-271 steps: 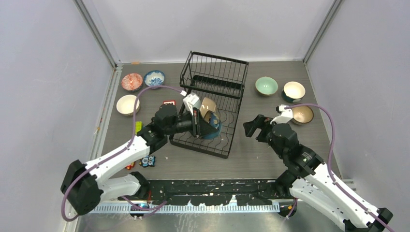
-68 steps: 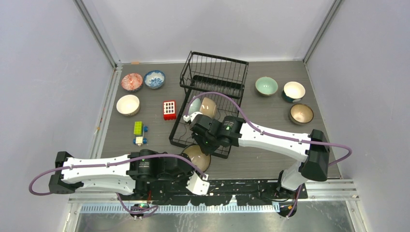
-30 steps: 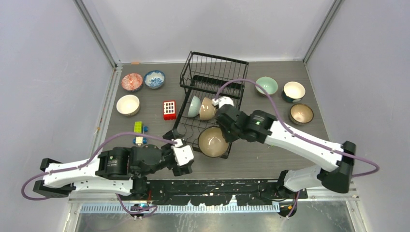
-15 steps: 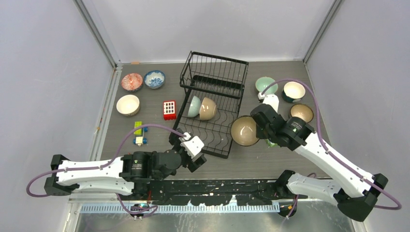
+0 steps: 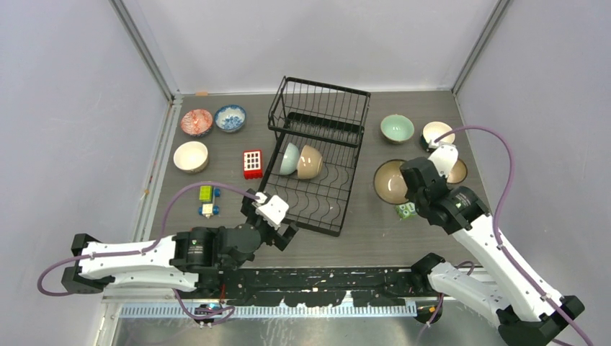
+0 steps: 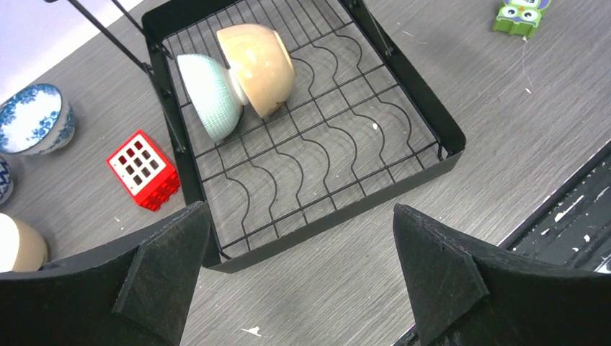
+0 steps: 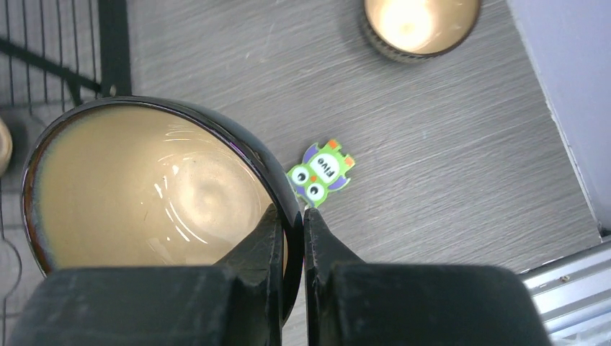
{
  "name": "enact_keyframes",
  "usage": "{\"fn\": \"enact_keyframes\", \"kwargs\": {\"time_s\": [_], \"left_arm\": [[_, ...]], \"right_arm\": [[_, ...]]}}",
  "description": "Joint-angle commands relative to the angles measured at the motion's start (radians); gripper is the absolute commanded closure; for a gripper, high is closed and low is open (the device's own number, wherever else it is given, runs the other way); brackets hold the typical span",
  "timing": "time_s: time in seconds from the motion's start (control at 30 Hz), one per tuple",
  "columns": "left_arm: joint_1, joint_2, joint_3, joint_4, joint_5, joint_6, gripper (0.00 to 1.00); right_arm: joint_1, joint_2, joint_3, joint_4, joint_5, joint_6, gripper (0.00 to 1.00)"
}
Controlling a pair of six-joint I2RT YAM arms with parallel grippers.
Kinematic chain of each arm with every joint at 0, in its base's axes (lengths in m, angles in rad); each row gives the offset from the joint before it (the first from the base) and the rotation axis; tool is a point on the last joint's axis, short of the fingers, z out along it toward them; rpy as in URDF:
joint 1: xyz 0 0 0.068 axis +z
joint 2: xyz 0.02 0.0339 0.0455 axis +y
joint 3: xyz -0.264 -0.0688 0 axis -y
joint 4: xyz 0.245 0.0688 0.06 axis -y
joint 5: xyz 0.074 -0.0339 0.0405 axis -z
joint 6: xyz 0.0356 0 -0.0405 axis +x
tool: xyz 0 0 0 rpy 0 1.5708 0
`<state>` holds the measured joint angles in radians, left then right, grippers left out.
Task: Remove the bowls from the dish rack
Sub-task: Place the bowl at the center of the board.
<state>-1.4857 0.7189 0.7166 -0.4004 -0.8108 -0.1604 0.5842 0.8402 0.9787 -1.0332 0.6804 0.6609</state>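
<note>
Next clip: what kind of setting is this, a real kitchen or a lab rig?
Most likely a lab test cell, not a kitchen: a grey table boxed in by plain pale walls on metal framing, with a dish rack, bowls and toy blocks laid out as props.

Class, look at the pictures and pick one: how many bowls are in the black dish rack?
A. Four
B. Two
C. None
B: only the pale green bowl and the tan bowl lie on their sides in the dish rack; the right claw holds the dark-rimmed bowl outside it.
</note>
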Motion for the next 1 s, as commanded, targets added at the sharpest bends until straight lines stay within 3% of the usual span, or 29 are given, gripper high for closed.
{"fn": "enact_keyframes", "kwargs": {"time_s": [0.0, 0.3, 0.6, 0.97], "left_arm": [[0.0, -0.035, -0.005, -0.008, -0.065, -0.051, 0.0], [0.001, -0.083, -0.049, 0.013, -0.101, -0.026, 0.0], [0.001, -0.079, -0.098, 0.116, -0.113, -0.013, 0.0], [0.0, -0.093, -0.105, 0.056, -0.144, -0.117, 0.0]], "right_arm": [[-0.106, -0.017, 0.02, 0.156, 0.062, 0.032, 0.99], [-0.37, 0.01, -0.046, 0.258, -0.13, 0.064, 0.99], [-0.497, 0.073, -0.12, 0.401, -0.159, 0.175, 0.99], [-0.534, 0.262, -0.16, 0.586, -0.214, 0.296, 0.99]]}}
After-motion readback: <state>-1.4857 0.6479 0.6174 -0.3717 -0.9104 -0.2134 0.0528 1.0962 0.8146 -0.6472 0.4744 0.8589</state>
